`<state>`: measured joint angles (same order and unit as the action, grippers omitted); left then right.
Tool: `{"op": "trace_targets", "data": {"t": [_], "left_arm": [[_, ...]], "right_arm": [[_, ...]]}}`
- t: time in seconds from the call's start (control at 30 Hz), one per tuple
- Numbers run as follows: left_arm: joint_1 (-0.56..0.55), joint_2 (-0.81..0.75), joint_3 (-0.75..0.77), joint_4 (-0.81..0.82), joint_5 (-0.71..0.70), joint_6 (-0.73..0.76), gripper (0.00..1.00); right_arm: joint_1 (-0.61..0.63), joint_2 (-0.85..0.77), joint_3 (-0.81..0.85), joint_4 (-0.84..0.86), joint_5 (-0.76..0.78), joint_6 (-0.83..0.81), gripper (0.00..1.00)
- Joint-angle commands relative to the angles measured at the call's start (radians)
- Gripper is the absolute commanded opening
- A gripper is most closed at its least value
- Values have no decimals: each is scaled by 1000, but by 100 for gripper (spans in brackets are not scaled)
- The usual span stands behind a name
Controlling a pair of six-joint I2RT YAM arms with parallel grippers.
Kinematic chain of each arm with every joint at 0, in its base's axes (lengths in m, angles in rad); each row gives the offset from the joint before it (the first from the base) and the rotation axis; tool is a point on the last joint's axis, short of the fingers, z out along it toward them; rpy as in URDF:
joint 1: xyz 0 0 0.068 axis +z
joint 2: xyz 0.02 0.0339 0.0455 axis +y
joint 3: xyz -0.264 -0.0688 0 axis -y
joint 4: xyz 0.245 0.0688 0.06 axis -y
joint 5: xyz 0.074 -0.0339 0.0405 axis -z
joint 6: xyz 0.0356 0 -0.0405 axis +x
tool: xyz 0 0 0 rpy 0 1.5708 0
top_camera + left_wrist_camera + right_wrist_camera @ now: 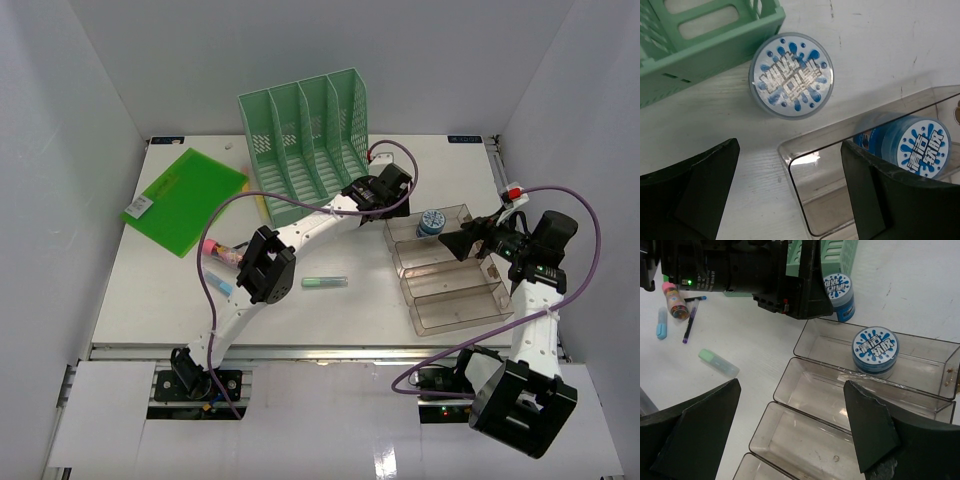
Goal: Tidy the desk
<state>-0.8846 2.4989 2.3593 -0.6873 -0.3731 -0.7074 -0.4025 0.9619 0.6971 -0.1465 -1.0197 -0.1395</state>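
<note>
Here, the desk (pixel 160 290) is seen from above as a wide white top between white walls, with the metal rail and both arm bases at its near edge. A green file rack (pixel 300 140) is placed upright at the middle of the far edge, and a green folder (pixel 185 200) is laid flat near the far left corner. A clear stepped tray (pixel 455 300) is placed toward the right edge, with its steps running from far to near.

The left gripper (pixel 790 145) is held above the spot between the rack and the far corner of the tray. Its claw is spread wide and nothing is gripped by it. Just below it, a round blue tub (pixel 791 75) is standing on the desk, just beside the foot of the rack. A second blue tub (pixel 875 347) is standing inside the farthest compartment of the tray.

The right gripper (pixel 792 382) is held above the tray. Its claw is also spread wide and nothing is held in it.

A mint green marker (pixel 325 282) is lying alone near the middle of the desk. Some small pens (pixel 674 300) are scattered toward the left edge; their kind cannot be told exactly.
</note>
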Motion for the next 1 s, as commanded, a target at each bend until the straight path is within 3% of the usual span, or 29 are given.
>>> {"op": "trace_targets", "data": {"t": [0.0,0.27,0.73,0.97], "left_arm": [[5,-30,-1,65,-59,46,94],[6,4,-28,188,-17,119,96],[4,72,-12,281,-93,193,96],[4,83,-26,332,-124,235,90]], "right_arm": [[-4,-7,4,40,-56,31,90],[-4,-3,2,44,-59,35,90],[-5,9,1,44,-56,37,90],[-6,11,1,46,-58,38,90]]}}
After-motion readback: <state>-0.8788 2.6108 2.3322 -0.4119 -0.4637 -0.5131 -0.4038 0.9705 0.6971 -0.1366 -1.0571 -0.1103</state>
